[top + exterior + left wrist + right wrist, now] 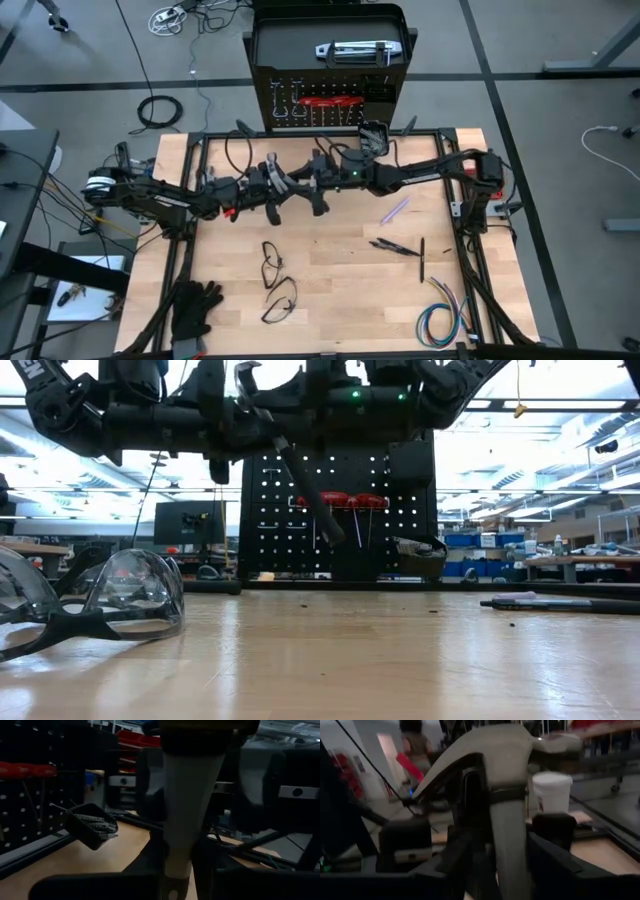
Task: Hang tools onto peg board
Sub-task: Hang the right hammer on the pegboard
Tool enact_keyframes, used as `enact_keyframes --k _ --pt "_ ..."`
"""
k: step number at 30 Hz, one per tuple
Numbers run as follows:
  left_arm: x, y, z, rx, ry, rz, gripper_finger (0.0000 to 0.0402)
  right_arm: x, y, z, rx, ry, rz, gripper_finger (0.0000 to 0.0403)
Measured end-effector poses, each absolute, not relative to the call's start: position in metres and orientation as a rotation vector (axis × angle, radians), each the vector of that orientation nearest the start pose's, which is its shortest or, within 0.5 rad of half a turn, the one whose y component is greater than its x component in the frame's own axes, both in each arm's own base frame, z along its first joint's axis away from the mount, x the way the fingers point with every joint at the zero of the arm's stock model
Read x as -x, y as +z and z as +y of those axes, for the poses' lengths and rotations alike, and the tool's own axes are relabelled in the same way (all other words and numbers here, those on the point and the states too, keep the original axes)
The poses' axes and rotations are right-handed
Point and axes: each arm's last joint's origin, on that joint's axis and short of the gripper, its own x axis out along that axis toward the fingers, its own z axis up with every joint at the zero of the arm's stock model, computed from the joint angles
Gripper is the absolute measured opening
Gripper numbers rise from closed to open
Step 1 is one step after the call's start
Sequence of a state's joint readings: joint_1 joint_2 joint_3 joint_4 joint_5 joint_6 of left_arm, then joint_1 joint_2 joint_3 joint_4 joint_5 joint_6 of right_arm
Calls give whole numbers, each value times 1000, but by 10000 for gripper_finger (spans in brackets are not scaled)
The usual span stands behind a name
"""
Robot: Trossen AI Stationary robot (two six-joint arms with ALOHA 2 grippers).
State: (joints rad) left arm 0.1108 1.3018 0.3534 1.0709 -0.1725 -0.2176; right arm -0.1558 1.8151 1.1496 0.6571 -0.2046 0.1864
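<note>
A steel hammer (pixel 298 465) with a black handle hangs in mid-air above the table's middle, in front of the peg board (pixel 330 100). Its head (pixel 510 750) is up and its handle end (pixel 332 528) slants down. My left gripper (pixel 175 881) reaches in from the table's left and is shut on the hammer. My right gripper (pixel 506 876) faces it from the right. It is open, with its fingers (pixel 255 785) standing on either side of the shaft just below the head. Red-handled tools (pixel 330 100) hang on the board. My left gripper pinches the hammer's pale steel shaft (pixel 176 862) between its two fingers, below the head. The fingers come in roughly level from the table's left and lie across the shaft. The hammer is lifted clear of the table, head up, with the handle slanting down.
A small black bin (pixel 90 826) stands at the table's back edge, in front of the board. On the table lie two pairs of safety glasses (pixel 272 262), black gloves (pixel 195 310), a coloured wire bundle (pixel 440 320), a purple pen (pixel 395 210) and dark slim tools (pixel 397 246). A silver tool (pixel 355 50) lies on the board's top.
</note>
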Motion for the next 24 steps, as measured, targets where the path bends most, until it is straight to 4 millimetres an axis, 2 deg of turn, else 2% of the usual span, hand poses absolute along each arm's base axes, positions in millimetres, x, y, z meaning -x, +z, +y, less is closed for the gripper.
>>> enact_keyframes --k 9,13,16,20,24 --pt "-234 206 31 242 262 -139 44 -366 284 -58 -130 -16 250 281" --pt "-230 206 32 241 320 -99 44 -336 280 -50 -136 -135 292 298" --pt "-227 206 37 238 400 -57 44 -314 259 -42 -212 -237 264 297" --pt "-234 220 48 226 502 55 44 -292 216 -36 -379 -377 202 285" --pt "-250 242 63 169 633 161 44 -286 186 -27 -448 -418 178 271"
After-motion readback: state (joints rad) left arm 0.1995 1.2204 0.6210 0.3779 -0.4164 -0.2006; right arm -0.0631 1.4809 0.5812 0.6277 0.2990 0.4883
